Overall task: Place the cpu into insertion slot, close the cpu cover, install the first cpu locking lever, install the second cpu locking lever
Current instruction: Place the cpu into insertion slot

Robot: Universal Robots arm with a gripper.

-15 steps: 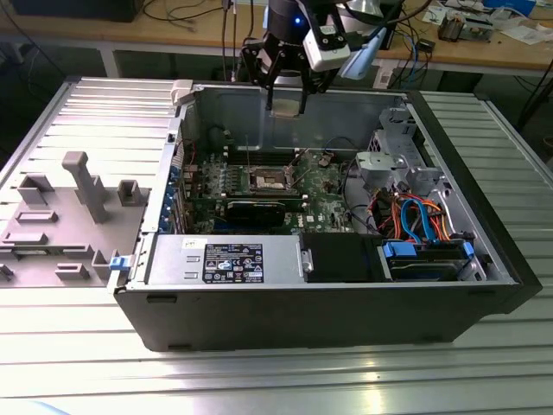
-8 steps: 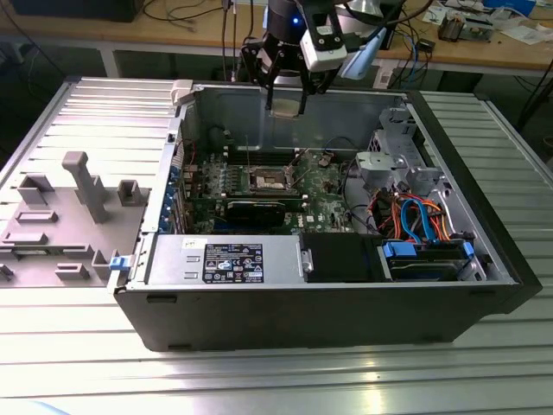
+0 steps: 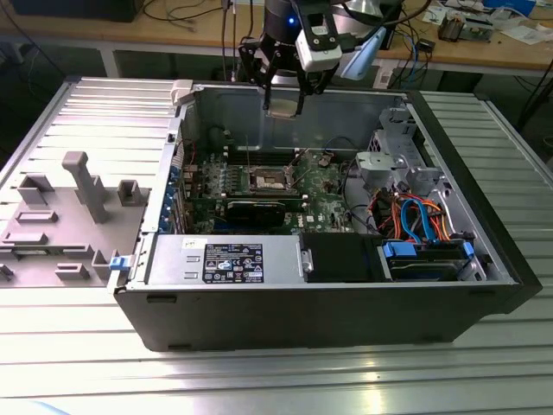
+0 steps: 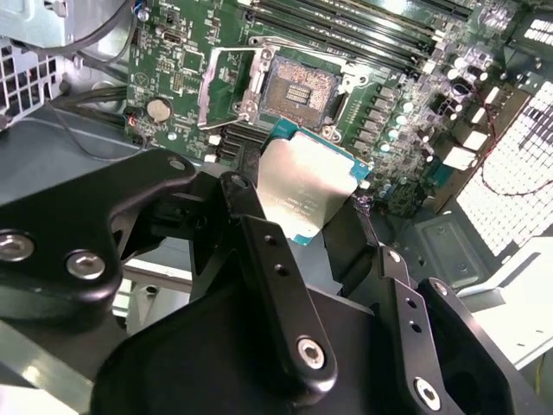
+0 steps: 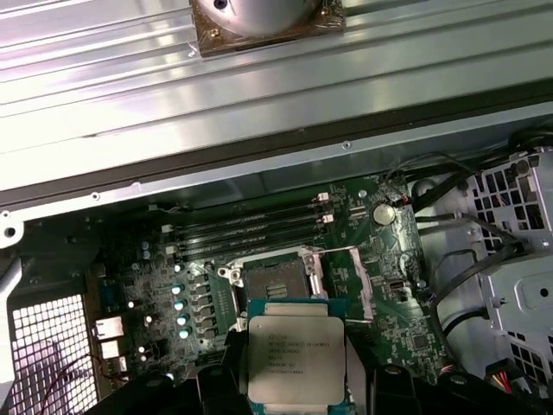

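Second wrist view: your black gripper (image 4: pixel 304 207) grips the flat silver-topped square cpu (image 4: pixel 302 177) clear of the dark metal-rimmed square insertion slot (image 4: pixel 298 86); lowering it tilted could bend contacts.

We see the cpu (image 5: pixel 296 359) off the board: a flat square with a printed silver-grey top and a green edge. It's pinched at two opposite edges in the gripper (image 4: pixel 307 197), hanging high over the open case (image 3: pixel 484 251) and well apart from the insertion slot (image 4: pixel 298 86). That slot sits empty, a dark contact field inside a metal rim. We read the cpu cover (image 4: pixel 206 86) as swung open, its thin silver frame lying just beside the slot.
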